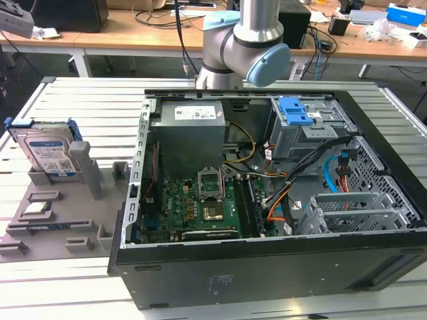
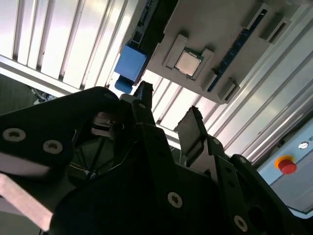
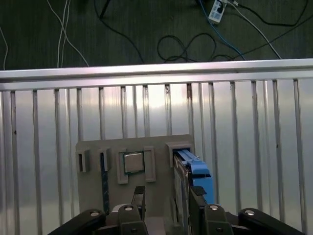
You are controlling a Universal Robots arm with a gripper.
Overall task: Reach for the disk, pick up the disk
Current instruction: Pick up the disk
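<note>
Silver disk [image 1: 48,152] is standing upright in the grey holder [image 1: 73,210], at the exterior view's left of the open computer case [image 1: 267,273]. The gripper [image 3: 166,208] is hovering over this holder, its 2 jaws standing apart, gripping nothing.

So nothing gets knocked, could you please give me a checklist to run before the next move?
1. Hard drive standing on edge in its grey holder: ok.
2. Gripper open, nothing held: ok.
3. Drive centred under gripper: not ok; in the first wrist view it lines up with one finger.
4. Processor chip apart from the drive: ok.
5. Gripper's height above the drive: cannot tell.
</note>
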